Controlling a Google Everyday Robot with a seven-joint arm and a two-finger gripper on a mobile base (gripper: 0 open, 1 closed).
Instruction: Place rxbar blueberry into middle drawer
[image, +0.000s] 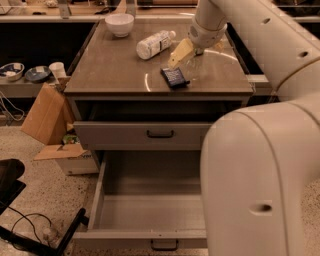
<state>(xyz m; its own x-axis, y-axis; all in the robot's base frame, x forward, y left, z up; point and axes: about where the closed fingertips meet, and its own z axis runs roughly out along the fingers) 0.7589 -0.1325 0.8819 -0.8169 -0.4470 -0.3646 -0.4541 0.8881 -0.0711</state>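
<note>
my pincer: pale yellow two-finger gripper (180, 55), hovering just over the bar's far end; it is open.
bar: small flat navy-blue rxbar blueberry (174, 77), lying on the smooth brown cabinet top (110, 70) near its front edge, not yet held.
target: wide grey metal middle drawer (96, 197), open below, a deep tray with tall walls.
risk one: thin, slick wrapper flat on a hard top; i judge a shallow pinch could skid it over the edge.
risk two: round white plastic bottle (155, 44) lies on its side nearby; a nudge could roll it.
risk three: shorter grey drawer front (115, 135) sits above; an early release could miss the tray.
</note>
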